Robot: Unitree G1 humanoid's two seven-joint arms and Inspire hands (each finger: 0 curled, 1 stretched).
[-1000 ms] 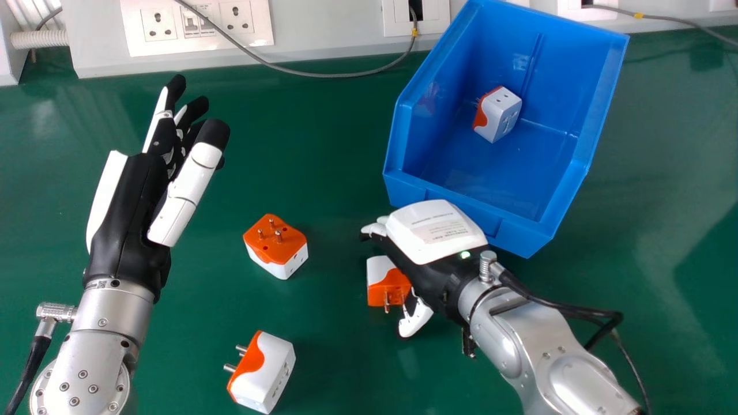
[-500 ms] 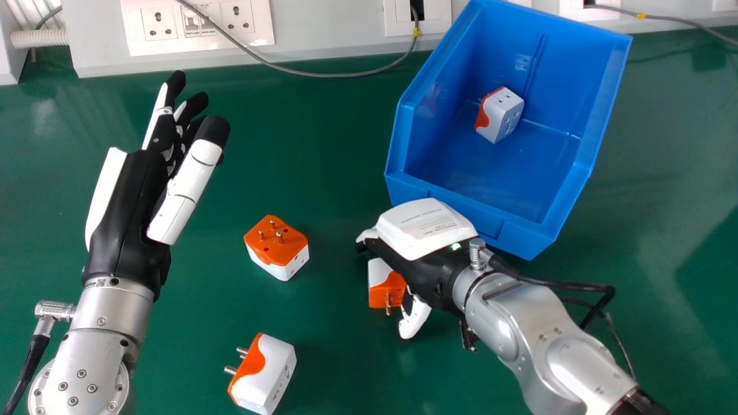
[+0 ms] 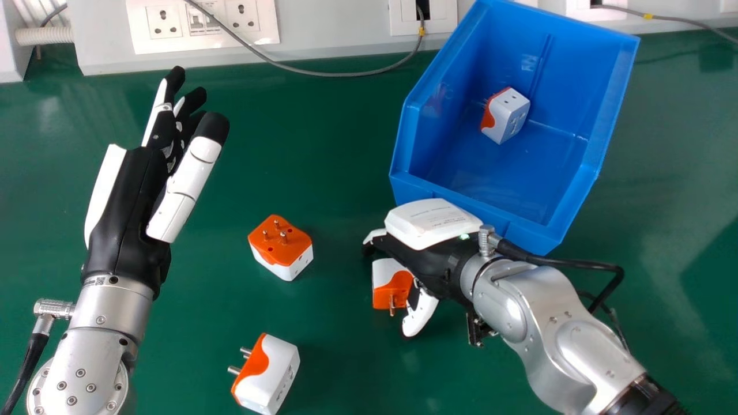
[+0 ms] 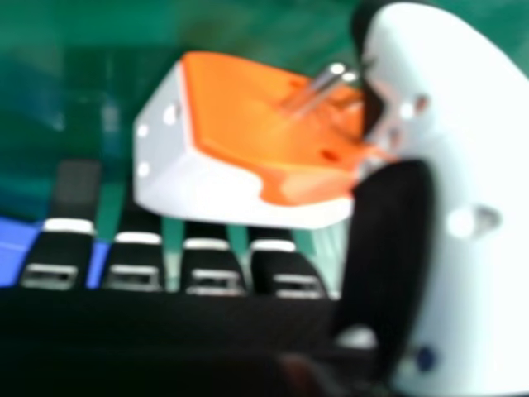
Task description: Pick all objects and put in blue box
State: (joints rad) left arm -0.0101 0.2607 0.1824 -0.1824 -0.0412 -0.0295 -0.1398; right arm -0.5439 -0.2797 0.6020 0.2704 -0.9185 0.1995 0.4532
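My right hand is low over an orange-and-white plug adapter, just in front of the blue box. In the right hand view the adapter lies between the straight fingers of my right hand and its thumb, with its metal pins beside the thumb. Two more adapters rest on the green table: one with pins up, another on its side nearer the front. A further adapter is inside the box. At the left, my left hand is held open with nothing in it.
The green table shows between my left hand and the box. Behind it stands a pale wall panel with sockets, and a grey cable loops down onto the table's back edge. A black cable hangs off my right wrist.
My right hand has edged slightly left over the adapter, and its forearm has tilted. The head view has shifted a little. The adapters and box stay where they were on the table.
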